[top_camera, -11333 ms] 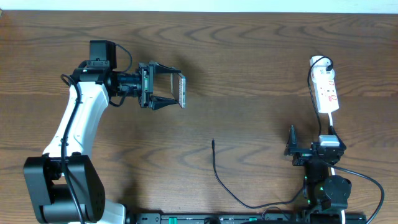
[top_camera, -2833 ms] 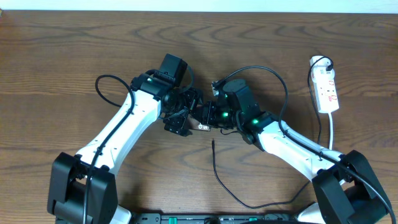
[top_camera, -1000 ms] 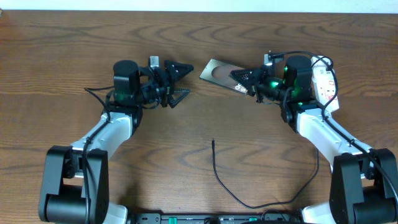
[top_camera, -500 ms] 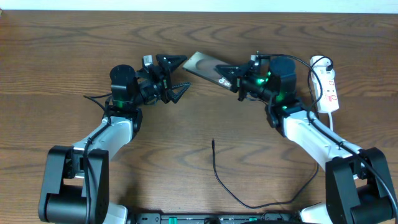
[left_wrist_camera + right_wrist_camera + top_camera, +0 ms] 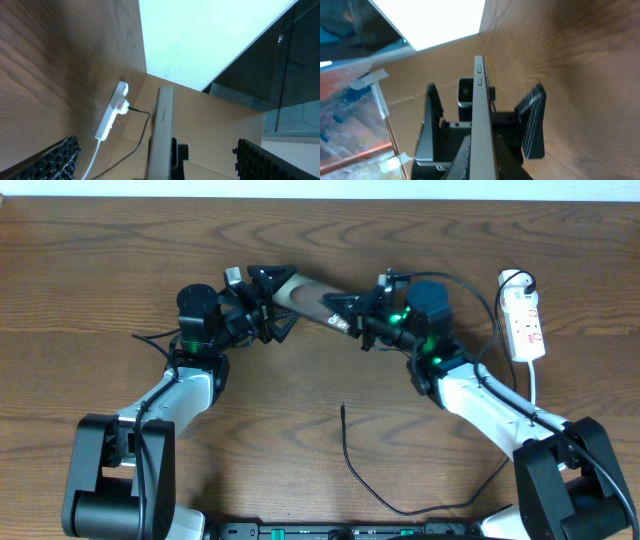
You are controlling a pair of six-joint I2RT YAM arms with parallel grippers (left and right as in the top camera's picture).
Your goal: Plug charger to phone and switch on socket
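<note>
The right hand (image 5: 348, 318) is clamped on one end of the phone (image 5: 308, 297) and holds it up. The phone's other end reaches between the wide-apart fingers (image 5: 272, 274) of the left hand (image 5: 278, 302), and in the left wrist view it shows edge-on, seemingly touched by neither finger. The charger (image 5: 343, 430) lies loose on the surface (image 5: 100, 240), well apart from the phone, its plug tip pointing towards the far edge, and the socket (image 5: 524, 320) sits at the far right.
</note>
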